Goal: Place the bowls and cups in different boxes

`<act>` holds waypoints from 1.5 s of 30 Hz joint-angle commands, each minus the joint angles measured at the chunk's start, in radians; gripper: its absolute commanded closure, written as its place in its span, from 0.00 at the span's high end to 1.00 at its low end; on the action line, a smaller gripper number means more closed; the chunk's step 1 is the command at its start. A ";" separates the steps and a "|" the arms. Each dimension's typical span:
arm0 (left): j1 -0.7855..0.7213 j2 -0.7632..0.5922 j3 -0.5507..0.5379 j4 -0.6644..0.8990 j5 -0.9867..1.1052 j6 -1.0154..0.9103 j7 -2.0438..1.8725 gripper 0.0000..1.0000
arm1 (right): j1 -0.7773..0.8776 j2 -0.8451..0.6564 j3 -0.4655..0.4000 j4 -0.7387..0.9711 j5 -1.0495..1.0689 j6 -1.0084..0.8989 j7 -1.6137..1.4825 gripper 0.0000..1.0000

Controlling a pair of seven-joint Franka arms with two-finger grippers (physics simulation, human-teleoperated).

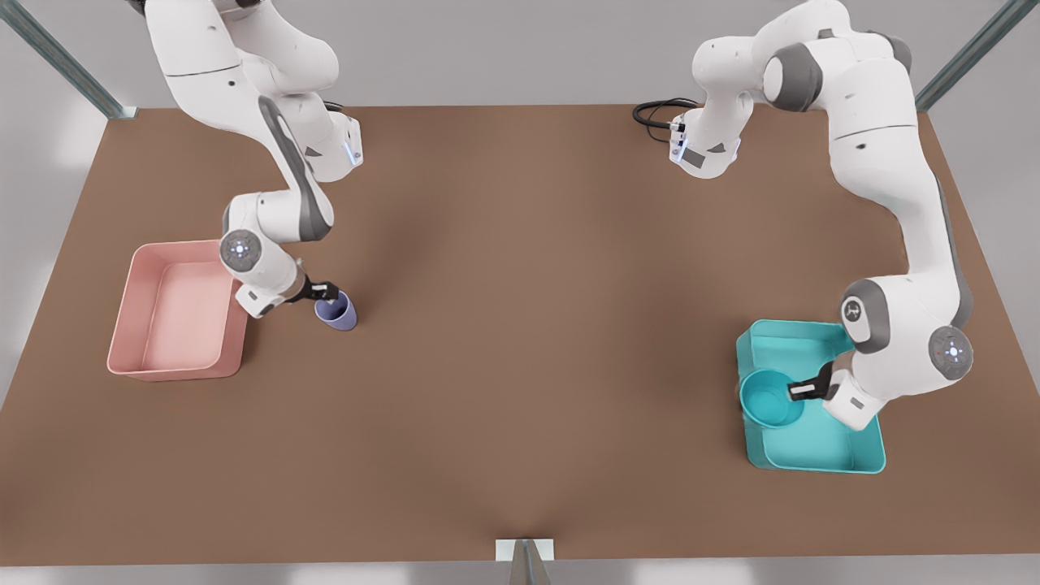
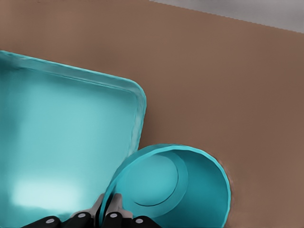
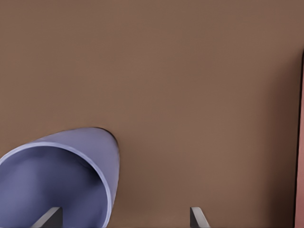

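Observation:
The teal bowl (image 1: 769, 400) (image 2: 190, 190) hangs tilted over the teal box's (image 1: 821, 445) (image 2: 61, 142) edge on the front view's right. My left gripper (image 1: 800, 392) (image 2: 108, 210) is shut on the bowl's rim. On the front view's left, the lavender cup (image 1: 338, 312) (image 3: 61, 175) stands on the table just beside the pale pink box (image 1: 154, 325). My right gripper (image 1: 327, 291) (image 3: 123, 217) is open at the cup's mouth, one finger over its inside and the other outside its wall.
The brown table (image 1: 520, 341) spreads wide between the two boxes. A strip of the pink box's wall (image 3: 300, 142) shows in the right wrist view. Both arm bases and a black cable (image 1: 654, 112) stand at the far edge.

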State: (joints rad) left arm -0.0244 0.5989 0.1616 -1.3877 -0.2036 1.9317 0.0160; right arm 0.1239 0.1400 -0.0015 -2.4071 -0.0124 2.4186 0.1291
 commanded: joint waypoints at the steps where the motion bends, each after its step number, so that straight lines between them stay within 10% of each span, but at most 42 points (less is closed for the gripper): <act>1: 0.000 0.001 0.087 0.010 -0.007 -0.100 0.208 0.21 | 0.000 0.027 0.000 0.000 0.002 0.077 0.021 1.00; 7: 0.009 0.114 0.128 -0.011 -0.011 -0.019 0.251 0.21 | 0.000 0.079 0.000 0.011 0.002 0.111 0.021 1.00; 9: 0.009 0.170 0.122 -0.024 -0.014 0.059 0.251 0.21 | 0.000 0.079 0.000 0.016 0.000 0.111 0.012 0.48; 12: 0.008 0.193 0.111 -0.027 -0.016 0.079 0.251 0.21 | 0.008 0.092 0.003 0.031 0.000 0.111 0.009 0.29; 14: 0.009 0.197 0.111 -0.027 -0.022 0.087 0.251 1.00 | 0.011 0.092 0.003 0.037 -0.001 0.111 0.007 0.21; 18: 0.012 -0.026 0.130 -0.031 0.104 -0.147 0.213 1.00 | 0.011 0.082 0.003 0.055 0.000 0.102 0.006 0.21; 24: -0.083 -0.429 -0.131 -0.091 0.181 -0.418 -0.148 1.00 | -0.173 0.043 -0.008 0.387 0.005 -0.161 -0.371 0.21; 30: -0.078 -0.398 -0.275 -0.031 0.274 -0.579 -0.175 1.00 | -0.435 0.145 -0.017 0.622 0.002 -0.288 -0.649 0.21; 45: -0.080 -0.412 -0.289 -0.002 0.276 -0.651 -0.175 1.00 | -0.503 0.250 -0.020 0.421 0.008 -0.095 -0.761 0.21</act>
State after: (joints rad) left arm -0.1049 0.1880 -0.1269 -1.3916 0.0711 1.3033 -0.0712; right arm -0.3789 0.3859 -0.0215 -1.9718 -0.0014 2.2172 -0.4039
